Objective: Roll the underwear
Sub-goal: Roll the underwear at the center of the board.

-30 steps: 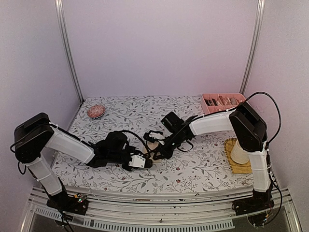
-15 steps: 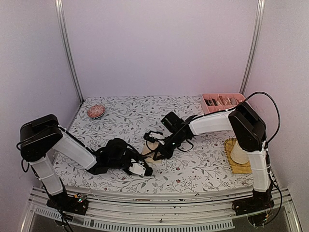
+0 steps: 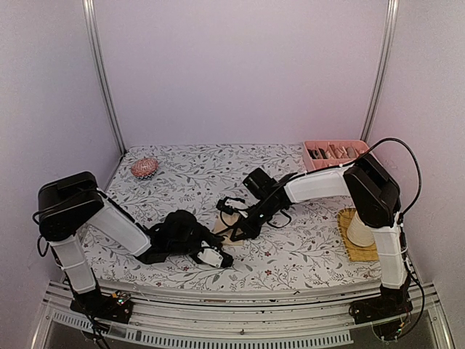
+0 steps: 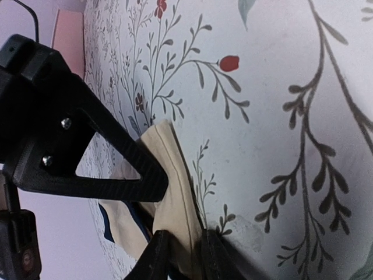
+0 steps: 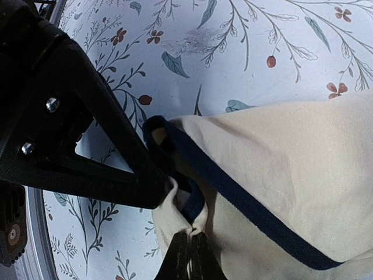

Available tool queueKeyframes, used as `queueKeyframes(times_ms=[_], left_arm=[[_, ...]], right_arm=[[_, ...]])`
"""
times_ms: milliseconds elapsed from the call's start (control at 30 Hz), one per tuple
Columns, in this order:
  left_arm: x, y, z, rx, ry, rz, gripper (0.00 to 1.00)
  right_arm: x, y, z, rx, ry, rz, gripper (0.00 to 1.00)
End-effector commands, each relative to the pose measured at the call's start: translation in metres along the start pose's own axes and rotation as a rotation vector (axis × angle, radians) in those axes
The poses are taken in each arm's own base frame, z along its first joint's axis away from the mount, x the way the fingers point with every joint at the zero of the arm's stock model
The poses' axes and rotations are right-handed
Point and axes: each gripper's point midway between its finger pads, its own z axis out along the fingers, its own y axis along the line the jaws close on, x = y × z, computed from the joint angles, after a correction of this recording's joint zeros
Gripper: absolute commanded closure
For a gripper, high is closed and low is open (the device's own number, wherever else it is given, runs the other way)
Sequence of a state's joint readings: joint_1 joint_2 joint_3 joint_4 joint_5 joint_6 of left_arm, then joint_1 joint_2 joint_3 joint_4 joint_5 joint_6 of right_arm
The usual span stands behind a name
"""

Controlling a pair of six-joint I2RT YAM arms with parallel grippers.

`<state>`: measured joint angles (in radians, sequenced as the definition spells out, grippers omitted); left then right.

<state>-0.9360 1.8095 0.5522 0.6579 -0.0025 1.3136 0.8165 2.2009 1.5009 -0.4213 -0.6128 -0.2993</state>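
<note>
1. The beige underwear (image 3: 227, 222) lies on the flowered table (image 3: 305, 251) near the middle, a little toward 6 o'clock. It is bunched rather than flat, with its dark edging showing.
2. The right gripper (image 5: 189, 256) comes in from 3 o'clock. Its jaws are pressed together on a fold of the dark-edged hem, and the cloth puckers where they bite.
3. The left gripper (image 4: 183, 256) reaches in low from 8 o'clock. Its jaws stand narrow, with the pale edge of the same garment between them. They look to be nipping it, though that view is steep and close, so I would not swear to how firm the hold is.
4. As I judge it, this is the gathering step: both arms hold one end of the beige piece and no turn of a roll has formed yet. The task looks to be in its early part.
5. The next move calls for the left grip to close and the right one to open, before curling the held edge over the body of the cloth toward 12 o'clock. The fabric needs to stay taut between them so the roll comes out even.
6. If the left hold is shallow, the soft cloth may slip out and the roll will skew.
7. I cannot pick out a striped navy pair in these views.
8. A round red-and-white patterned thing sits at 10 o'clock, a pink tray (image 3: 312, 147) at 2 o'clock and a cup (image 3: 358, 230) on a mat (image 3: 346, 218) at 4 o'clock. All are well apart from the work.
</note>
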Motion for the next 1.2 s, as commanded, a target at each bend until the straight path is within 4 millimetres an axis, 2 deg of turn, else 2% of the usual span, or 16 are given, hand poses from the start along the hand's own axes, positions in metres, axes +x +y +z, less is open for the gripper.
queueKeyframes(times_ms=[0,100,333,467,533,700,767,933,1000,1067,1167], left_arm=[[0.010,-0.035,0.007,0.112,0.056,0.016,0.78],[0.012,-0.037,0.009,0.117,0.066,0.010,0.79],[0.006,-0.037,0.010,0.155,0.043,-0.058,1.00],[-0.003,-0.039,0.008,0.226,-0.002,-0.148,1.00],[-0.009,-0.039,0.007,0.264,-0.032,-0.199,1.00],[-0.021,-0.037,0.005,0.359,-0.105,-0.335,1.00],[-0.022,-0.036,0.004,0.399,-0.125,-0.393,1.00],[-0.024,-0.023,0.003,0.496,-0.169,-0.544,1.00],[-0.023,-0.017,0.004,0.535,-0.182,-0.598,1.00],[-0.020,-0.010,0.008,0.579,-0.180,-0.651,1.00],[-0.019,-0.013,0.017,0.681,-0.175,-0.729,1.00]], right_arm=[[0.022,-0.004,0.010,-0.018,0.067,0.046,0.98],[0.023,-0.003,0.010,-0.021,0.071,0.045,0.98],[0.021,-0.005,0.007,-0.007,0.069,0.039,0.98],[0.015,-0.006,-0.007,0.036,0.049,0.024,0.95],[0.011,-0.006,-0.017,0.076,0.029,0.014,0.86],[0.001,-0.001,-0.051,0.191,-0.065,-0.027,0.51],[-0.002,0.002,-0.066,0.247,-0.107,-0.055,0.44],[0.004,0.016,-0.105,0.398,-0.252,-0.191,0.37],[-0.001,0.033,-0.124,0.449,-0.348,-0.286,0.36],[0.004,0.048,-0.131,0.486,-0.413,-0.377,0.36],[0.012,0.070,-0.128,0.535,-0.426,-0.554,0.35]])
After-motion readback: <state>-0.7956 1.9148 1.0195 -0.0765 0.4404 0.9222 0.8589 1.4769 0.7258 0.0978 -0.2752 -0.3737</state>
